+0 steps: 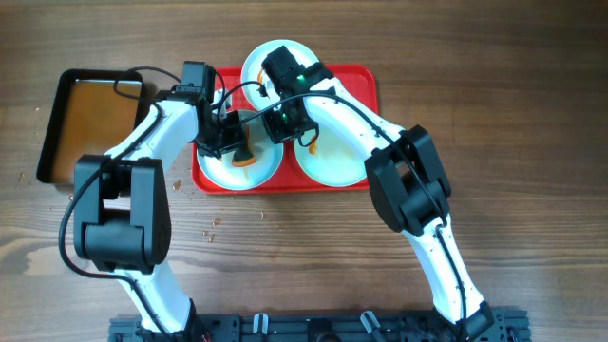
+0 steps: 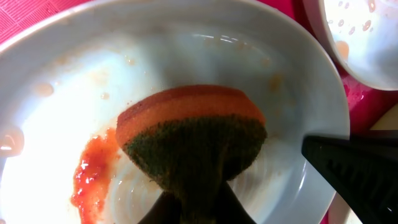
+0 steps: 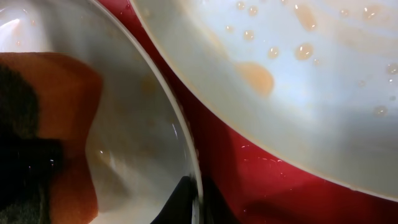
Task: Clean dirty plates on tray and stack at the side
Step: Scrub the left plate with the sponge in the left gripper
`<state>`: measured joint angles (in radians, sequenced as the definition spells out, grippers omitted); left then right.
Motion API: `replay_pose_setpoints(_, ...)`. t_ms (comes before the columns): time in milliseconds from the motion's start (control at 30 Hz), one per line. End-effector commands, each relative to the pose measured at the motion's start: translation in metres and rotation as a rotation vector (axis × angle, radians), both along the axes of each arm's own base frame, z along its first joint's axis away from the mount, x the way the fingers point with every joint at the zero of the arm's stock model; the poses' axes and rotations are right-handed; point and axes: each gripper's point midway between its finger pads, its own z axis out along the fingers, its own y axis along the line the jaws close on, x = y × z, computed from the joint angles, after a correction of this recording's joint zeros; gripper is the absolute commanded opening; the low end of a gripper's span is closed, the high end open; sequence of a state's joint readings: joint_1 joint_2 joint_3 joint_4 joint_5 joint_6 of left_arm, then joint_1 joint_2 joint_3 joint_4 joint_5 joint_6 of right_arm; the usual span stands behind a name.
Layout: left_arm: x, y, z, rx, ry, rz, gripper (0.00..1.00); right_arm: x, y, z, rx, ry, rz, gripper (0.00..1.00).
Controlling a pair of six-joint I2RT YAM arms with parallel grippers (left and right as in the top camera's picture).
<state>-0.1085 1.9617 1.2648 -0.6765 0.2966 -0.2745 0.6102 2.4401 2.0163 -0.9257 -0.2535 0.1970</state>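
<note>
Tray [image 1: 366,81] is sitting mid-table, all three plates on it. The left plate [image 1: 220,173] and right plate [image 1: 332,166] are lying side by side along the near rim, and the far plate [image 1: 258,66] is overhanging the far rim. The left gripper [image 1: 233,142] is clenching a sponge [image 2: 186,118], orange layer down and green scour pad toward the fingers, and is pressing it into the left plate's bowl. A sauce smear [image 2: 90,168] is showing beside the sponge, toward the plate's edge. The right gripper [image 1: 288,122] is hanging over the seam between the left and right plates. One finger [image 2: 354,165] is sitting at the left plate's rim; whether it is pinching that rim I cannot tell. Only a narrow red strip is showing between the two rims. The right plate is carrying droplets [image 3: 298,50]. A pan [image 1: 49,142] of brown water is lying left of the tray, apart from it. Bare table [image 1: 532,114] is lying open to the right.
</note>
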Motion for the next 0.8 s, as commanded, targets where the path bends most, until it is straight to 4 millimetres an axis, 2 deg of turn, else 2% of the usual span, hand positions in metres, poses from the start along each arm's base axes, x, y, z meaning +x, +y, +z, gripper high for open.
replay_pose_setpoints(0,0.002,0.0,0.01,0.0,-0.024,-0.002,0.08,-0.007,-0.014,-0.022,-0.073,0.024,0.005,0.08)
replay_pose_setpoints(67,0.002,0.0,0.011,-0.001,-0.027,-0.002,0.04,-0.007,-0.014,-0.022,-0.073,0.024,0.005,0.08)
replay_pose_setpoints(333,0.006,-0.001,0.019,-0.006,-0.057,-0.002,0.04,-0.006,-0.013,-0.022,-0.071,0.021,0.005,0.08)
replay_pose_setpoints(467,0.005,-0.016,0.023,-0.083,-0.056,-0.015,0.04,-0.006,-0.013,-0.022,-0.071,0.021,0.004,0.08)
replay_pose_setpoints(600,0.003,-0.019,0.011,-0.103,-0.05,0.04,0.04,-0.006,-0.013,-0.022,-0.071,0.022,0.002,0.08)
replay_pose_setpoints(767,-0.007,-0.031,-0.003,-0.154,-0.064,0.005,0.04,-0.006,-0.013,-0.022,-0.071,0.022,0.003,0.08)
